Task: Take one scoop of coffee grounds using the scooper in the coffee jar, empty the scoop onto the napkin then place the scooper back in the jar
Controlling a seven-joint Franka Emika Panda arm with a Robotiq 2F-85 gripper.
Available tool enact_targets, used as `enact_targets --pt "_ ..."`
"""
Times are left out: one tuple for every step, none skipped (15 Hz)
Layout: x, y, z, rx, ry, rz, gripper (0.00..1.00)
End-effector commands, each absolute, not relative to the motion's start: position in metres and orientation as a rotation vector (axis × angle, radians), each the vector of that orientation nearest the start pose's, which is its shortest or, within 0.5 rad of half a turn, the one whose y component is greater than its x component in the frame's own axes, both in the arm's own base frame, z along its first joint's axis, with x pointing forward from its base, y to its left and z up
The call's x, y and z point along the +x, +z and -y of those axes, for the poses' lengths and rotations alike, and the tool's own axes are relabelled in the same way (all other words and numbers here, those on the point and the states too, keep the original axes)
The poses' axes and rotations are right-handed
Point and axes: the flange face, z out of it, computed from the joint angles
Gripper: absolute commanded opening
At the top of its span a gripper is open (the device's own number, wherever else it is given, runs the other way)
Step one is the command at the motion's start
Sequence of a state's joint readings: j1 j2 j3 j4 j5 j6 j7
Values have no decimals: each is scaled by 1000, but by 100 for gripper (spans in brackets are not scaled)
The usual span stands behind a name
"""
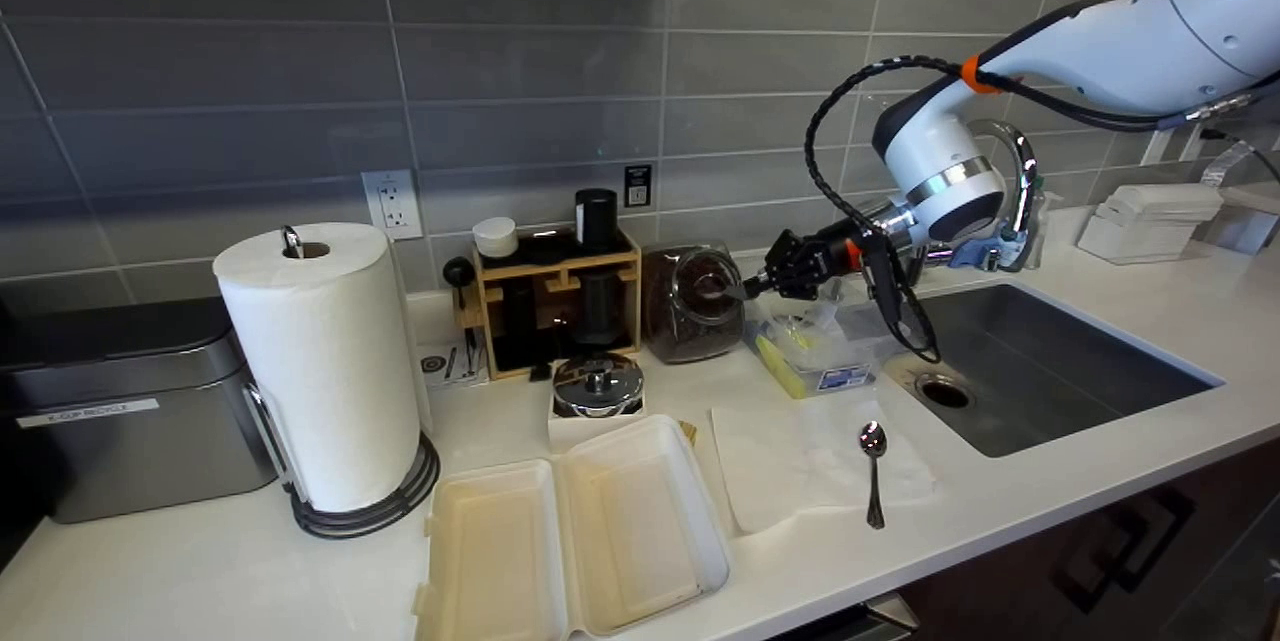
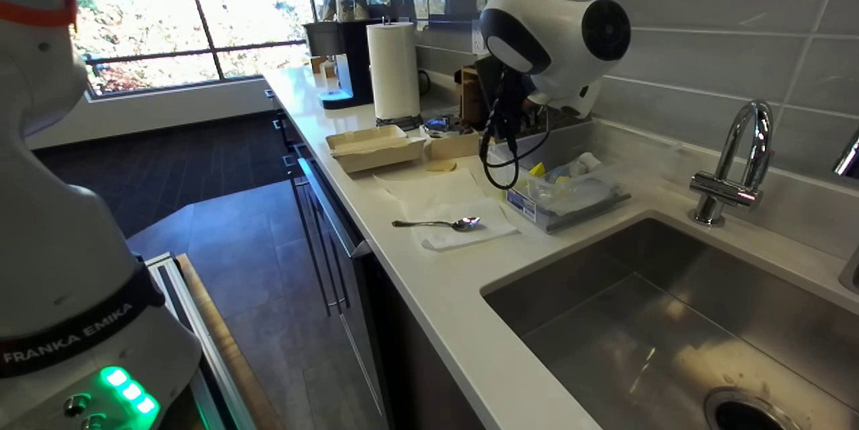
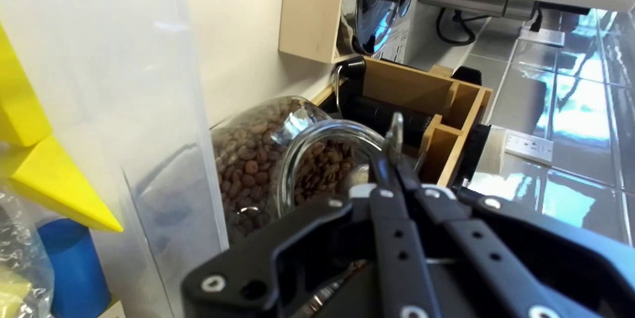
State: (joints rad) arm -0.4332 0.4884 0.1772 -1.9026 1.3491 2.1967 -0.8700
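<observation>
Pincer (image 3: 398,157) at the coffee jar (image 1: 690,311). Its fingers stand close together; they most likely clasp something thin. A thin grey piece (image 3: 396,133) shows at the tips, possibly the scooper's handle; no scooper is otherwise made out. The jar lies straight ahead, its mouth turned toward the pincer, the fingers' long axis pointing at that opening; in the wrist view the tips overlap its glass rim (image 3: 285,174), so side play is probably scant. Beyond the jar, a wooden stand (image 3: 403,76); just below the pincer, a plastic bin (image 1: 845,379). Lower, toward the front edge of the worktop (image 1: 960,516), the napkin (image 1: 775,466) bears a spoon (image 1: 874,474); the roomier way seems to run there.
</observation>
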Motion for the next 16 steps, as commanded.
enact_targets --pt "599 260 131 -2068 -417 -344 1" --pt "595 260 131 -2075 -394 -322 1" --pt "592 260 132 -2080 -374 -300 1" --pt "590 262 134 -2096 -351 -272 1" --pt "589 265 137 -2111 -331 -245 1" --pt "587 267 138 -2124 -309 -215 1" --pt "584 269 140 -2146 -284 -181 1" --pt "582 269 142 -2168 -261 -148 1" --pt "580 270 142 -2181 -239 -120 1" --pt "577 269 142 -2196 -215 -89 1" --pt "576 269 141 -2203 -196 -66 1" --pt "574 268 140 -2208 -176 -46 1" --pt "573 265 138 -2212 -158 -28 1" --pt "571 263 136 -2211 -140 -12 1" --pt "569 261 134 -2216 -120 5 1" --pt "567 258 133 -2223 -104 23 1"
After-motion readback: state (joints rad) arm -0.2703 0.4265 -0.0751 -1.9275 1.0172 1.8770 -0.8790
